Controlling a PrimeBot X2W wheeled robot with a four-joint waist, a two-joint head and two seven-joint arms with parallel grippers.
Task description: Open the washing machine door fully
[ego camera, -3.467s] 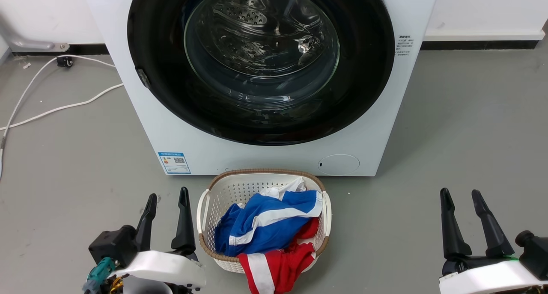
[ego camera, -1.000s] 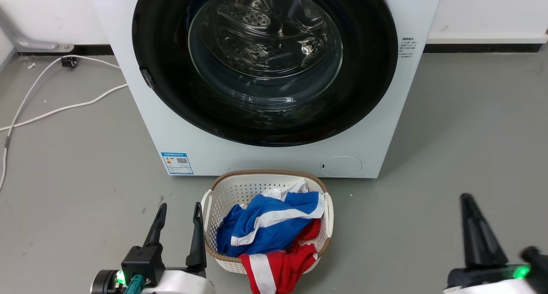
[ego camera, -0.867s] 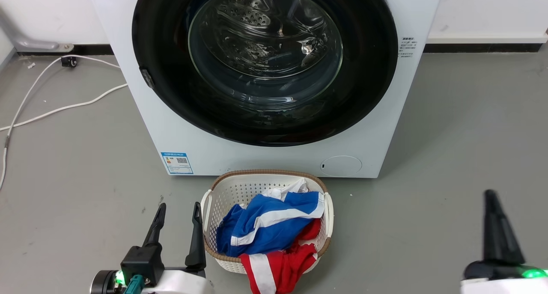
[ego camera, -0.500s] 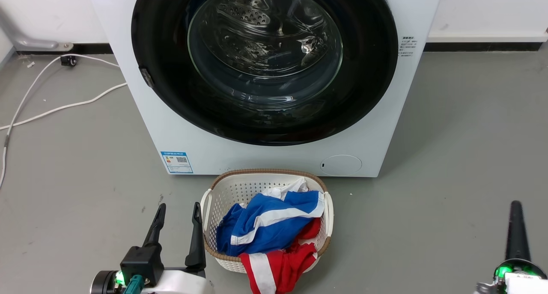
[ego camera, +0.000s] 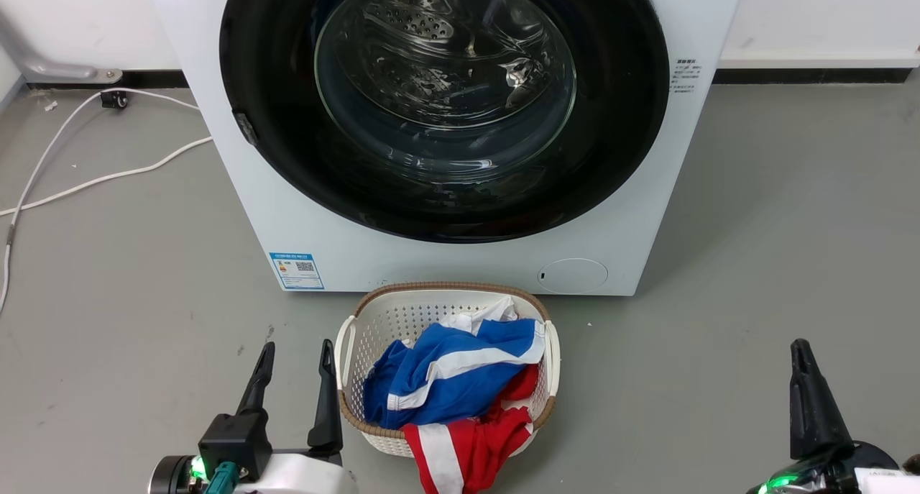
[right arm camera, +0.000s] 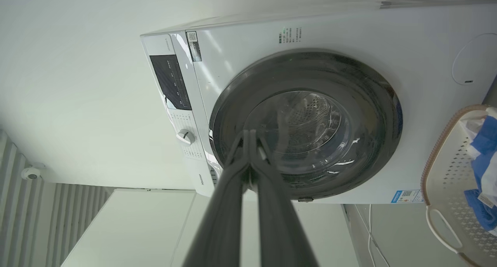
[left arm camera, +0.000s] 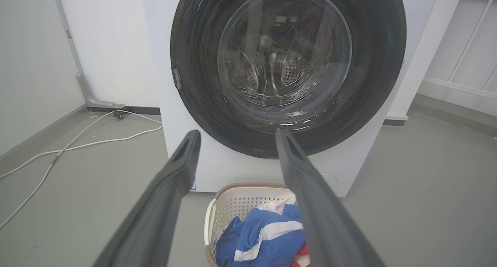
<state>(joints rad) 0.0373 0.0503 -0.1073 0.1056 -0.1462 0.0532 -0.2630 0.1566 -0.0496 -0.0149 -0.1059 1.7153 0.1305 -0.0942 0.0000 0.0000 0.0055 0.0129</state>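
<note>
The washing machine door (ego camera: 618,120) is a large glossy black disc with a clear glass bowl at its centre, lying flat against the white machine front. A small latch tab (ego camera: 244,129) sits on its left edge. My left gripper (ego camera: 297,347) stands open and empty at the lower left, beside the basket and well short of the door. In the left wrist view that gripper (left arm camera: 237,131) points at the lower part of the door (left arm camera: 378,65). My right gripper (ego camera: 799,344) is at the lower right, shut on nothing. Its tips (right arm camera: 248,133) meet, pointing at the door (right arm camera: 372,103).
A white laundry basket (ego camera: 402,318) with blue, white and red clothes stands on the grey floor right before the machine. A round white service cap (ego camera: 573,275) and a blue label (ego camera: 295,271) mark the machine's lower front. White cables (ego camera: 108,177) trail at the left.
The right gripper has shut since 3.5 s ago and turned edge-on at the lower right. The left gripper has shifted slightly right. The door has not moved.
</note>
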